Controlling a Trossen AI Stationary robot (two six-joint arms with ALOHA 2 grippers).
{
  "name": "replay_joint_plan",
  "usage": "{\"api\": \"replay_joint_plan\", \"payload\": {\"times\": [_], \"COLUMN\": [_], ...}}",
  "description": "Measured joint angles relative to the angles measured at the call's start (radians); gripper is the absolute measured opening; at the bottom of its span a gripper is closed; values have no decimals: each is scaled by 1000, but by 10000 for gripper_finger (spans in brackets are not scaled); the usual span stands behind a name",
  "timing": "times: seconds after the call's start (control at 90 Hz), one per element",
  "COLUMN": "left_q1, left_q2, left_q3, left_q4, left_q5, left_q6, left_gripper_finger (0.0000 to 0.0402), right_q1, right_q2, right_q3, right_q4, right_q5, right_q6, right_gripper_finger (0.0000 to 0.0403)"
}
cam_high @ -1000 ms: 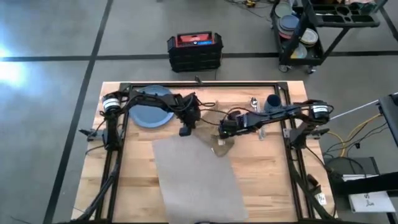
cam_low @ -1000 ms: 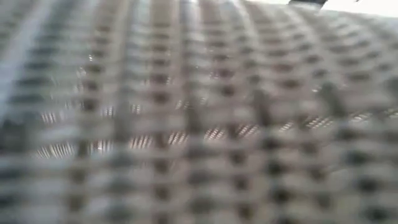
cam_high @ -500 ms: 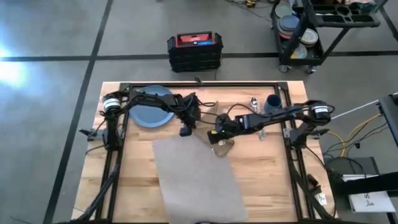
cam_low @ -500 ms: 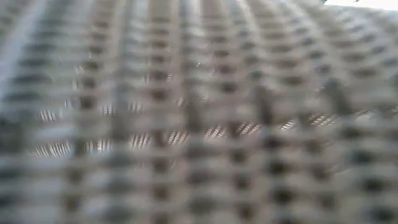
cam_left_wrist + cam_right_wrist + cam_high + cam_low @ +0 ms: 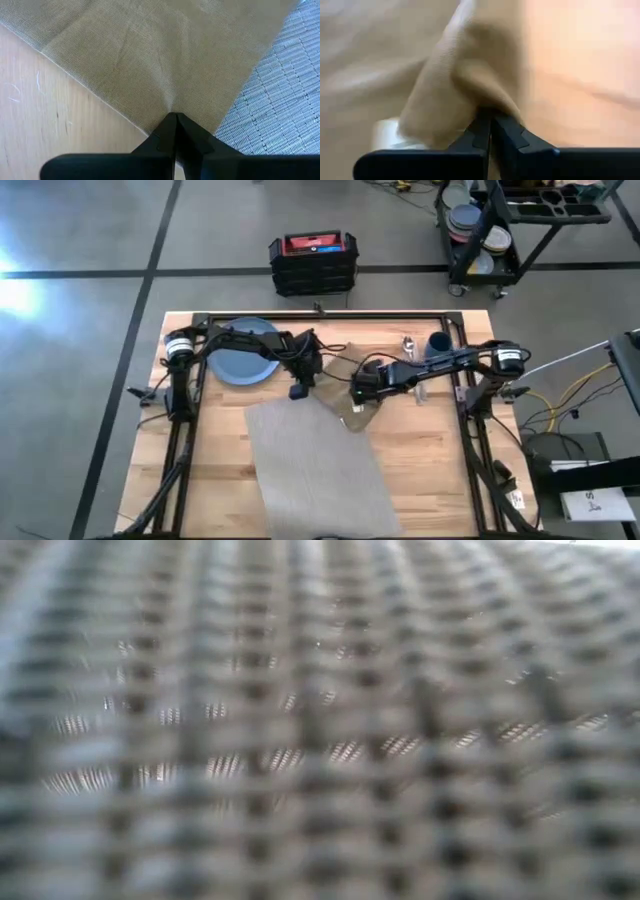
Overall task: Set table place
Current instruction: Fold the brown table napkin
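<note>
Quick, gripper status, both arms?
Left gripper: shut on the tan folded cloth napkin.
Right gripper: shut on the same napkin, another part.

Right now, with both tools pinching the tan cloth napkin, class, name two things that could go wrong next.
1. The left tool and right tool each pinch only a small fold of the tan cloth napkin; pulling apart could slip it free.
2. The napkin overlaps a corner of the grey woven rectangular placemat, so dragging it may skew the placemat, which already lies askew.
</note>
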Motion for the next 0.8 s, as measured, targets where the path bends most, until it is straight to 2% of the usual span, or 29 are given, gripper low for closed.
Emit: {"api": "replay_joint_plan", "payload": {"times": [0.167,0.311,0.478,0.678,0.8], "left_q1": [0,0,0,0,0], "left_q2": [0,0,0,1,1], "left_q3": [0,-1,-1,-1,-1], "left_q4": [1,2,2,6,7], "left_q5": [1,0,2,11,19], "left_q6": [0,0,0,-1,-4], "left_gripper_finger": [0,0,0,0,0], "right_q1": [23,22,22,-6,-36], "right_q2": [-144,-173,-127,12,80], "right_q3": [2,3,3,3,3], "right_q4": [34,112,186,297,301], "right_q5": [28,-21,-61,-145,-159], "right_q6": [-31,-82,-102,-147,-160], "right_gripper_finger": [0,0,0,0,0]}}
